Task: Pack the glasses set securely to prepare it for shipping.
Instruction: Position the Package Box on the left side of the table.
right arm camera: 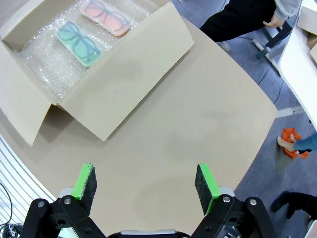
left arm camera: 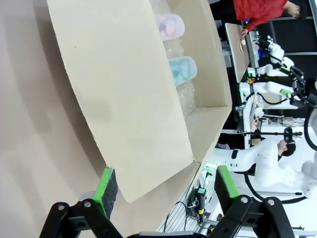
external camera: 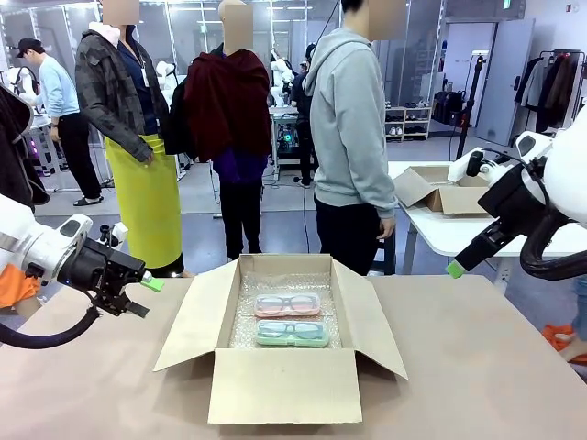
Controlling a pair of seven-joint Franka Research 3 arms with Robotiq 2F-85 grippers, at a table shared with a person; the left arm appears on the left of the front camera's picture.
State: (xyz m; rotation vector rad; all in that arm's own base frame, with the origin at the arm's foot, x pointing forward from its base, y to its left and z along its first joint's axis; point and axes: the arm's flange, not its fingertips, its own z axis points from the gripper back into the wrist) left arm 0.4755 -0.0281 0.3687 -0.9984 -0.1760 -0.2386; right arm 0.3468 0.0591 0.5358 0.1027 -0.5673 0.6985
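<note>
Our left gripper (left arm camera: 163,186) and right gripper (right arm camera: 146,187) both hang spread and empty above the table (external camera: 477,367), either side of the open cardboard box (external camera: 280,385). Inside it, on bubble wrap (external camera: 240,316), the pink case (external camera: 287,304) and mint case (external camera: 292,334) lie side by side, long axes crosswise, pink farther from us.

A tan worktop (external camera: 477,367) is stretching across the foreground under bright, even overhead light. Beyond it a grey floor (external camera: 275,197) is running back into a large open room. To the right a white table (external camera: 459,229) is carrying an open cardboard box (external camera: 440,188). A clothes rack (external camera: 555,87) is standing by the far right wall, near a grey door (external camera: 503,78). Low shelving (external camera: 408,122) is sitting against glass partitions (external camera: 183,37) at the back, and several people are standing about.
</note>
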